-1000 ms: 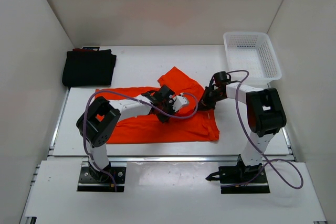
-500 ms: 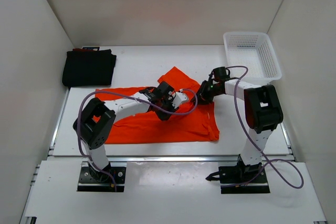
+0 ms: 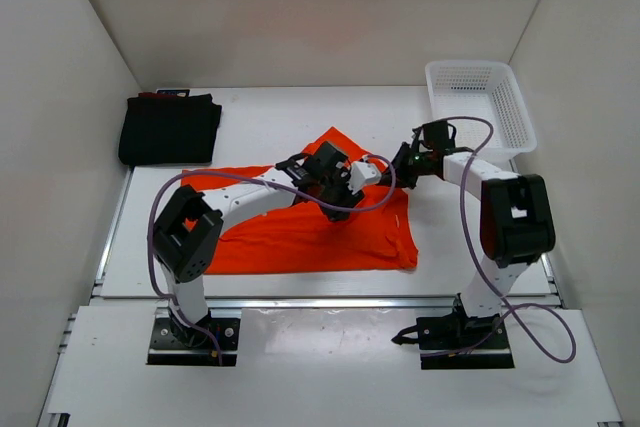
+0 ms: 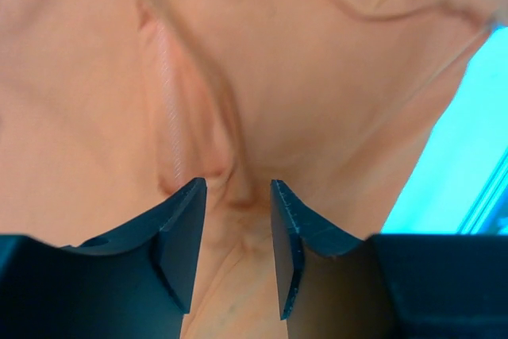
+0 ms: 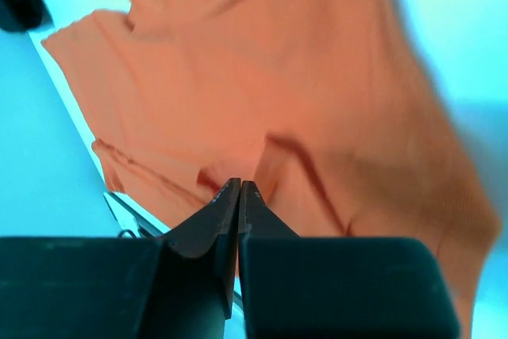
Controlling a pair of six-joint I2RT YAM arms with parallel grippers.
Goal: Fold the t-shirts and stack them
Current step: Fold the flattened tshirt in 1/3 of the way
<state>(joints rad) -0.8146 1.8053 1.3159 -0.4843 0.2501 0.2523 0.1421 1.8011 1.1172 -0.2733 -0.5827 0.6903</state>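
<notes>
Right hand [image 5: 240, 184], jaws pressed shut, hovers over the right edge of the orange t-shirt [image 3: 300, 242]. Left hand [image 4: 236, 188] hovers with jaws parted over a wrinkled ridge near the shirt's middle. The bright garment lies spread mid-table [image 3: 270, 112], one corner pointing back. A folded black t-shirt [image 3: 170, 129] sits at the far left.

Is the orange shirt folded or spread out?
Mostly spread: the orange shirt lies wide and flat on the table, only its far part bunched up.
</notes>
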